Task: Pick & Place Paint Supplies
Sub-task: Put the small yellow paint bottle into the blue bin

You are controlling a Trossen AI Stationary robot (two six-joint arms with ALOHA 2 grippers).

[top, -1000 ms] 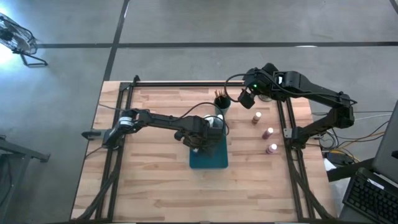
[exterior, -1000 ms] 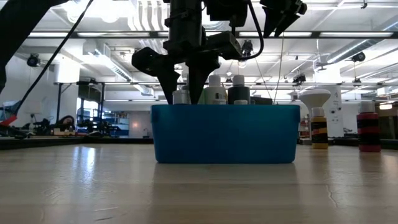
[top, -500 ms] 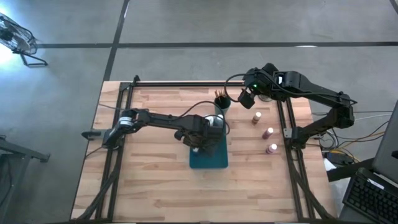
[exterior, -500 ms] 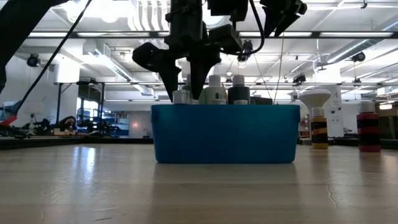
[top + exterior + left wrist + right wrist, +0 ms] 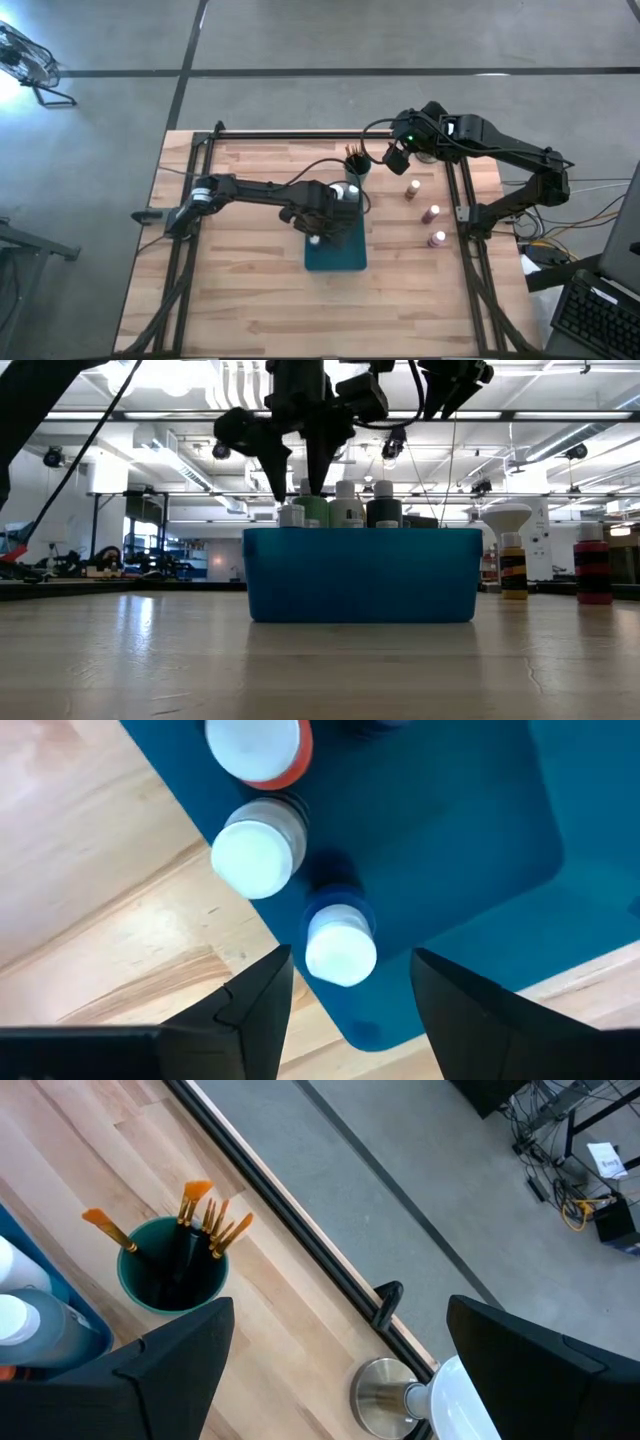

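The teal tray (image 5: 340,255) sits mid-table and holds several white-capped bottles (image 5: 345,510), among them a light-green one (image 5: 312,512). My left gripper (image 5: 350,982) hangs open over the tray's left end. Its fingers stand above and to either side of a small white-capped bottle (image 5: 340,948) that stands on its base in the tray, and they touch nothing. Beside that one stand a second bottle (image 5: 255,860) and a red one (image 5: 258,745). My right gripper (image 5: 397,158) hovers open, high over the far right of the table near the cup of brushes (image 5: 172,1270).
Three small bottles (image 5: 411,188) (image 5: 431,213) (image 5: 437,238) stand in a row on the wood right of the tray. The brush cup (image 5: 357,163) stands just beyond the tray's far end. A white-domed object on a metal stand (image 5: 450,1390) is at the far right. Bare wood lies left of and nearer than the tray.
My left gripper has risen straight up from the bottles at the tray's left end, its fingers open throughout. The bottles stay standing in the tray.
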